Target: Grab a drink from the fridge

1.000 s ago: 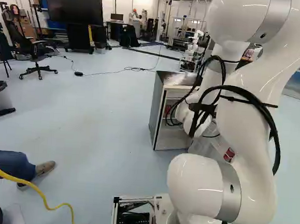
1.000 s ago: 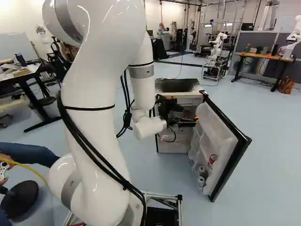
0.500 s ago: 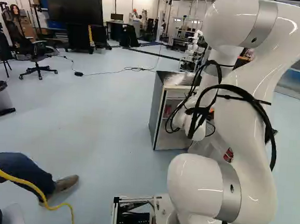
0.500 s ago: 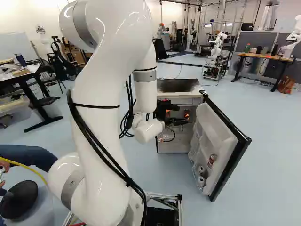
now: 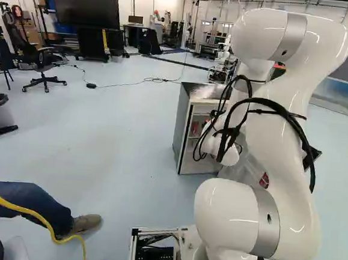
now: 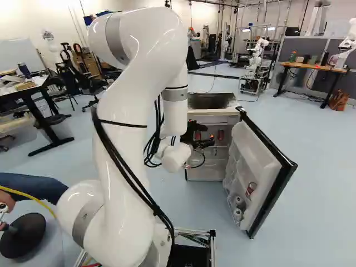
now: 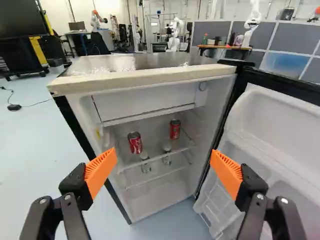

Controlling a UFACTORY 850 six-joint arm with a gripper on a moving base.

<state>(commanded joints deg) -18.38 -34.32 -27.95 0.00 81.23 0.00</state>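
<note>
In the right base view my gripper (image 6: 204,141) is in front of the white fridge (image 6: 207,172), whose door (image 6: 270,173) hangs wide to the right. The wrist view shows the gripper (image 7: 163,161) open, nothing between its orange pads. Ahead of it, inside the fridge (image 7: 150,205), a red can (image 7: 134,142) and another red can (image 7: 175,128) stand upright on a wire shelf. A silver can (image 7: 145,164) and a second silver can (image 7: 167,154) stand on a lower level. The door holds a red can (image 6: 251,188) and silver cans (image 6: 238,214).
The fridge's flat top (image 7: 135,62) reaches forward above the shelves. Its open door (image 7: 280,145) borders the gripper's path on one side. Far off are a wooden desk (image 6: 314,67) and another robot (image 6: 256,55). A person's leg (image 5: 29,206) is beside the base, near a yellow cable (image 5: 34,216).
My arm has lowered its upper part and swung it left in the left base view. The gripper has shifted left across the fridge's front in the right base view, uncovering red cans. The base has stayed put.
</note>
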